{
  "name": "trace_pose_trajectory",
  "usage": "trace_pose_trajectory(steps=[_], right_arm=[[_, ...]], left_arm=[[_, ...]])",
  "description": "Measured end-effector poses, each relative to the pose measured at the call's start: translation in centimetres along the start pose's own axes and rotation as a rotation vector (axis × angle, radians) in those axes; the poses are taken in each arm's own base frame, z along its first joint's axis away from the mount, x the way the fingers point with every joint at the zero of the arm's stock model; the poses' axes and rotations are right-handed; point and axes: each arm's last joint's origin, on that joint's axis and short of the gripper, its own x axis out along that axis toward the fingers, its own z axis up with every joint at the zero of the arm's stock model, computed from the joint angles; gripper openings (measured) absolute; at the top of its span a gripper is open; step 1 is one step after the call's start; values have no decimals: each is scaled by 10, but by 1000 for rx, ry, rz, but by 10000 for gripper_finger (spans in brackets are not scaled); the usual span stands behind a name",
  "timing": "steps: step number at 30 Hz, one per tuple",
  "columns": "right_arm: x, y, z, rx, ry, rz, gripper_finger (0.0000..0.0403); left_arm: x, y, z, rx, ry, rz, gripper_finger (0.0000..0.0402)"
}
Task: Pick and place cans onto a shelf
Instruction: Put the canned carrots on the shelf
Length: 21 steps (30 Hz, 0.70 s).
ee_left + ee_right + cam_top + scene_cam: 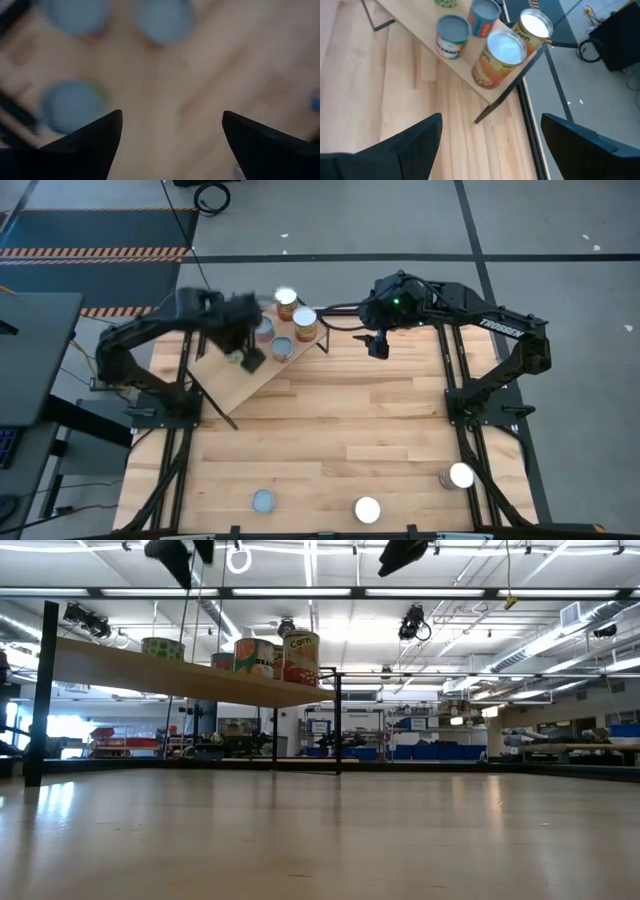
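The shelf [250,380] is a tilted light-wood plank on black legs at the table's far left. Several cans stand on it: two orange-labelled ones [286,300] [305,323], two smaller ones [264,330] [283,348] and a greenish one [233,358]. They also show in the right wrist view [502,57] and the low view [300,657]. My left gripper [247,350] hovers open and empty above the shelf, over the cans [70,105]. My right gripper [377,345] hangs open and empty right of the shelf [485,85], above the table.
Three more cans stand on the tabletop near its front edge: one at the left [263,500], one in the middle [367,509], one at the right [459,476]. Black rails [455,390] run along the table's sides. The table's middle [340,430] is bare wood.
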Motion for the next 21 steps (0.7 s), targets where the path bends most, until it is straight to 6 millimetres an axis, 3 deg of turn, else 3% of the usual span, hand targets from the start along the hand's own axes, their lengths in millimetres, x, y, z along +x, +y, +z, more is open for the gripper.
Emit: trace_pose_trajectory(steps=[9, 12, 15, 21], right_arm=[[0, -2, 4, -85, -41, -15, 348], [-2, 7, 1, -92, 7, -11, 348], [-9, 26, -4, -65, 71, 55, 348], [-25, 83, -9, 24, 163, 219, 348]], left_arm=[[-13, -91, -75, 76, -3, -188, 347], [-11, -119, -104, 95, 8, -212, 347], [-9, -140, -137, 130, 42, -218, 347], [8, -183, -209, 337, 138, -217, 347]])
